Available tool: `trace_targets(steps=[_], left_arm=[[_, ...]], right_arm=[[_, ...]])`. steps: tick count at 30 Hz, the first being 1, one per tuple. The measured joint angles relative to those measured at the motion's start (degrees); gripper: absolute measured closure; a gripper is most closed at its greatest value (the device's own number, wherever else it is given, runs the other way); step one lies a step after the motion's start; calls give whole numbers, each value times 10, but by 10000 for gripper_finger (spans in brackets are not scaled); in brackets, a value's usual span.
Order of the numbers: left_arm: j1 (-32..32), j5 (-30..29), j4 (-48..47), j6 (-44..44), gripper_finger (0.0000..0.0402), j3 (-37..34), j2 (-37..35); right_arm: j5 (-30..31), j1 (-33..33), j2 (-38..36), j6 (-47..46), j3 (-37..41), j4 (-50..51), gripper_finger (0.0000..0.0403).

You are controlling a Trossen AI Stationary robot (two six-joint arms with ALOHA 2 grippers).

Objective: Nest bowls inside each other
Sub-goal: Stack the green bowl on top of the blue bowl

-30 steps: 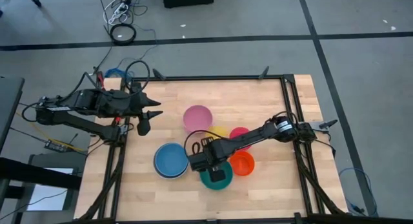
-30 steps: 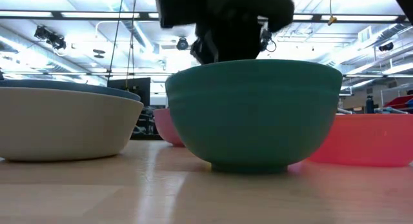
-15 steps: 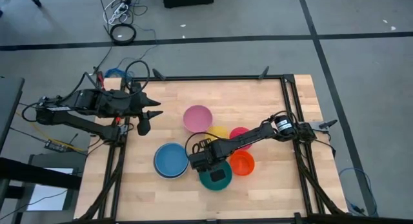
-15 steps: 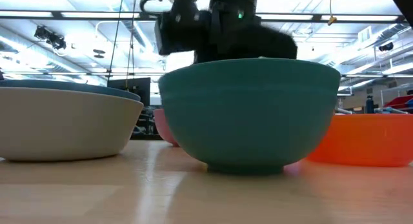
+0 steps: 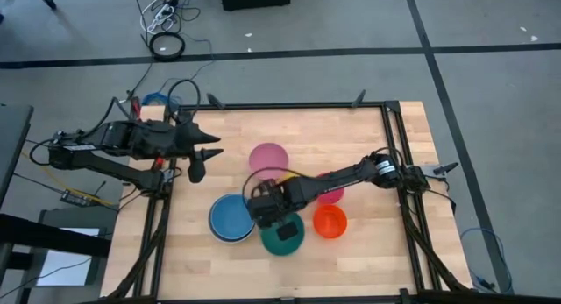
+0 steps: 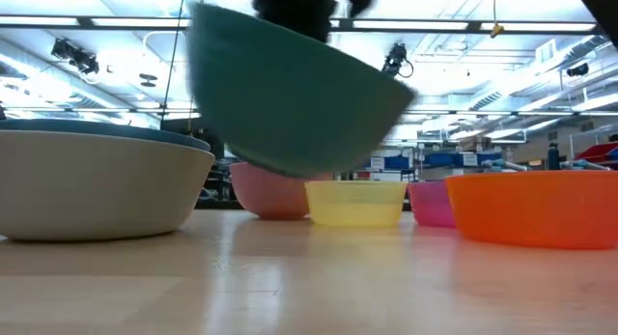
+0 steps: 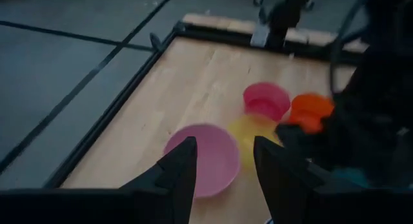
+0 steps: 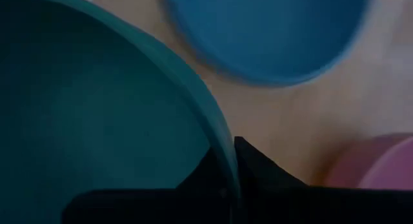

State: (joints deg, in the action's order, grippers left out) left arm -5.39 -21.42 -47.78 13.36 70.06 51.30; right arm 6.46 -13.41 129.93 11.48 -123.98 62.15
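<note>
Right gripper (image 5: 279, 218) pinching the rim of the green bowl (image 5: 284, 236), tilted, off the table, beside the blue bowl (image 5: 231, 217). Left gripper (image 5: 207, 152) waiting far left, fingers spread.

Grey floor (image 5: 491, 85), bright ceiling lights (image 6: 541, 26)

I log a teal-green bowl (image 5: 282, 236), blue bowl (image 5: 231, 217), light pink bowl (image 5: 268, 158), yellow bowl (image 6: 355, 202), magenta bowl (image 7: 266, 100), orange bowl (image 5: 330, 222), pale wood table (image 5: 351, 137).
</note>
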Motion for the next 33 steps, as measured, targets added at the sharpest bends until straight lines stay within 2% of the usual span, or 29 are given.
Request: trace_targets(steps=[8,21,33], left_arm=[[0,0,46,19,238,0,-20],[0,0,47,20,238,0,-30],[0,0,42,21,238,0,-30]], right_arm=[[-81,50,0,-64,-9,-120,402],[-89,83,11,-114,-2,-309,403],[-94,87,66,-121,-1,-340,396]])
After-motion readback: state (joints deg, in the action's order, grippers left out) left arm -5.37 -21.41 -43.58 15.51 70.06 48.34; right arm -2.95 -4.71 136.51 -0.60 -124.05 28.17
